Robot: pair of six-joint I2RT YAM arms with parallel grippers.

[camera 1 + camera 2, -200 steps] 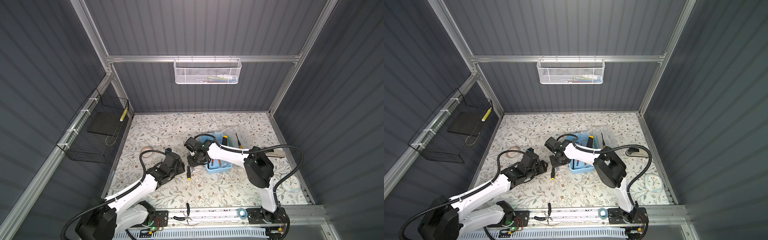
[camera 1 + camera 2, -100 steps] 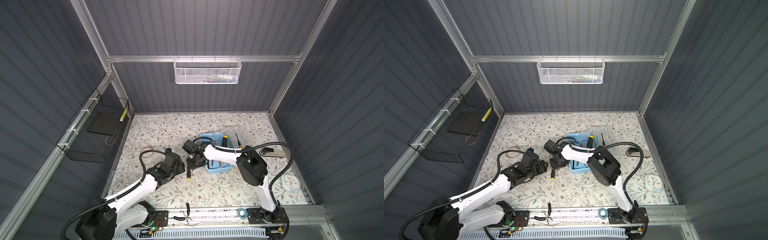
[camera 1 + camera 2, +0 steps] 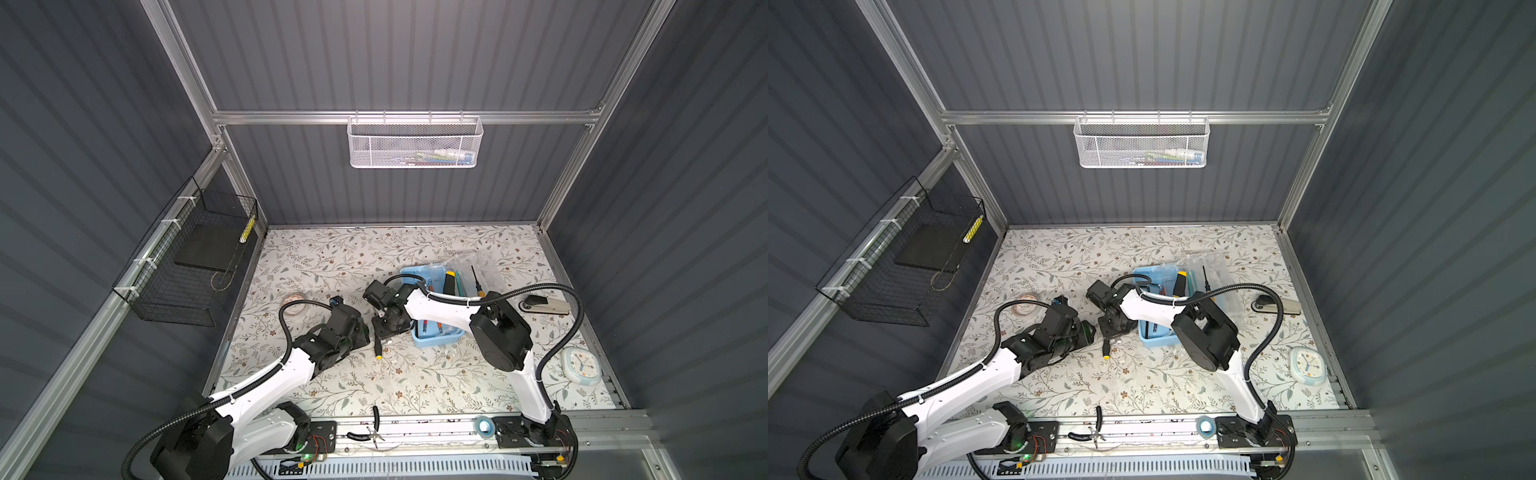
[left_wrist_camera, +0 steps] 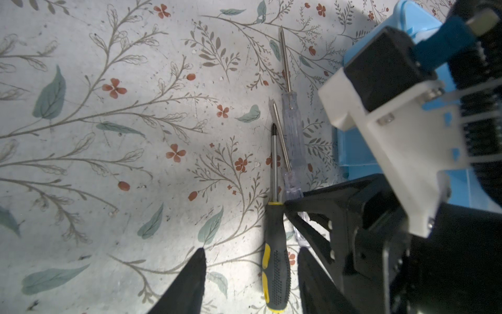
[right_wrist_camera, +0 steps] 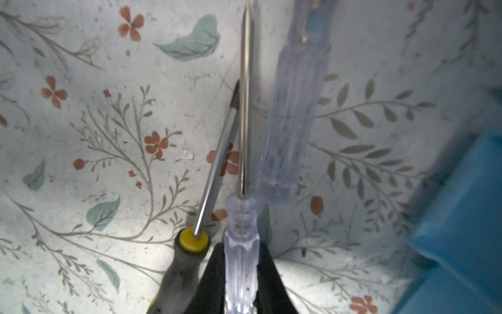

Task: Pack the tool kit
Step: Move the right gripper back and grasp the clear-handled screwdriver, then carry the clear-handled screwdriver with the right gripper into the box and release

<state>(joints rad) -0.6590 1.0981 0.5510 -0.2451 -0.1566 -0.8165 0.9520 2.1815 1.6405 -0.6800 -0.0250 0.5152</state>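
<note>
Now right gripper (image 5: 241,261) pinches clear screwdriver (image 5: 244,136) handle; lift straight up, don't drag black-yellow screwdriver (image 5: 190,242) beside it; left gripper (image 4: 251,251) half open

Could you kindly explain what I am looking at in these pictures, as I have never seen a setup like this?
Two white robot arms stand at a floral table, each ending in a two-fingered gripper. Two pictures look down from above on the whole scene; the other two come from cameras on the arms' wrists. An open light-blue tool case sits on the table. The right gripper is closed on a clear-handled screwdriver. The left gripper is open and empty, near a black-and-yellow screwdriver. A stapler and a small clock lie further right.
</note>
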